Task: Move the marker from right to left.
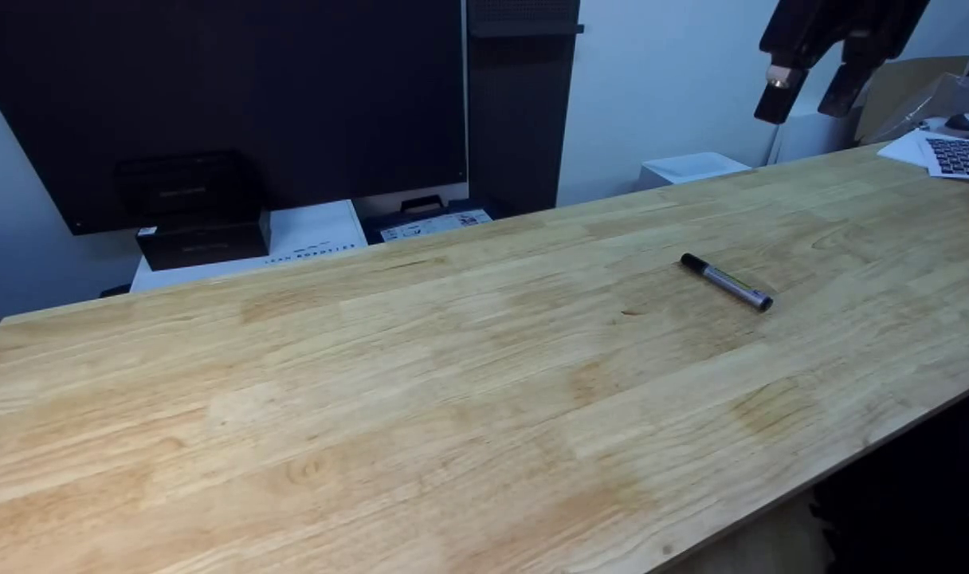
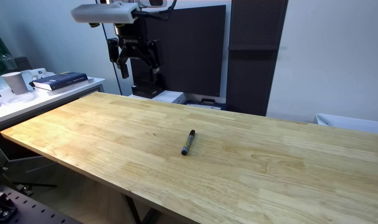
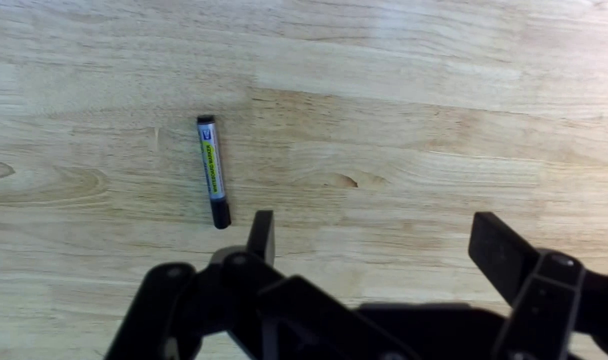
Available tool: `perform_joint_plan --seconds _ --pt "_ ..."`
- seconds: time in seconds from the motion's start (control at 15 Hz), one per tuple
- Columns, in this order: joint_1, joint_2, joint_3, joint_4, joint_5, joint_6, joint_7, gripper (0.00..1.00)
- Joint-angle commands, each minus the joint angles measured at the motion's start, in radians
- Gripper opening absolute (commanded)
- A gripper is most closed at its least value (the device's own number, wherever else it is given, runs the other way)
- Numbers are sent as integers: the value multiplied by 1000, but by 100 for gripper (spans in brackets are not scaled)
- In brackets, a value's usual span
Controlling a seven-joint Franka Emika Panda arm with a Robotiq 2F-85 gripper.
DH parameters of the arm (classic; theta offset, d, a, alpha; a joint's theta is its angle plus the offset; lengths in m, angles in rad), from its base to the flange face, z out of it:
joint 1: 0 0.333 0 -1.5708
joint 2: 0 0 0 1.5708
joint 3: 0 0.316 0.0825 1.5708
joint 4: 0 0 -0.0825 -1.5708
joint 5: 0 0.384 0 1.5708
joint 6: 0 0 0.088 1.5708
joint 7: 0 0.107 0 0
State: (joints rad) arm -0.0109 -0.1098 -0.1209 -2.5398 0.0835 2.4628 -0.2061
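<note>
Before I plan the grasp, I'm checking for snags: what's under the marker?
The marker lies on the wooden tabletop, which shows along both long sides; the strip directly beneath is covered and can't be seen.

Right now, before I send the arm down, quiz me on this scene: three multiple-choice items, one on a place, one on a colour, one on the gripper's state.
1) In the wrist view, where in the picture is the marker?
A) right half
B) dead centre
C) left half

2) What colour is its cap?
A) black
B) red
C) green

3) What state is the gripper in?
A) shut on the marker
B) open, holding nothing
C) shut, holding nothing

Right letters:
1) C, since the whole marker shows left of the picture's middle, lying on the tabletop.
2) A, since the cap shows black in the wrist view and in both exterior views.
3) B, since the fingers stand wide apart in the wrist view, with wood grain showing between them.
</note>
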Motion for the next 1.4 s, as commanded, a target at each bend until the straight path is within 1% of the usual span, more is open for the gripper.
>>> perform_joint_plan --seconds 0.0,0.07,0.13,0.2,0.33,0.47,0.6,0.73,1.13,1.33 --pt "-13 5 16 8 2 -3 0 100" --pt "-12 3 28 -4 -26 36 35 100" --pt "-21 29 37 -5 -70 106 87 100" --pt "-28 55 39 -5 -98 183 113 100" --pt "-58 145 36 11 -217 342 206 100" --pt "-74 244 13 42 -297 428 280 100" --pt "-75 338 0 77 -240 440 261 100" --pt "-94 424 7 121 -175 426 216 100" --pt "-139 626 -3 286 -129 369 180 100" --pt "-175 698 18 370 -116 306 132 100"
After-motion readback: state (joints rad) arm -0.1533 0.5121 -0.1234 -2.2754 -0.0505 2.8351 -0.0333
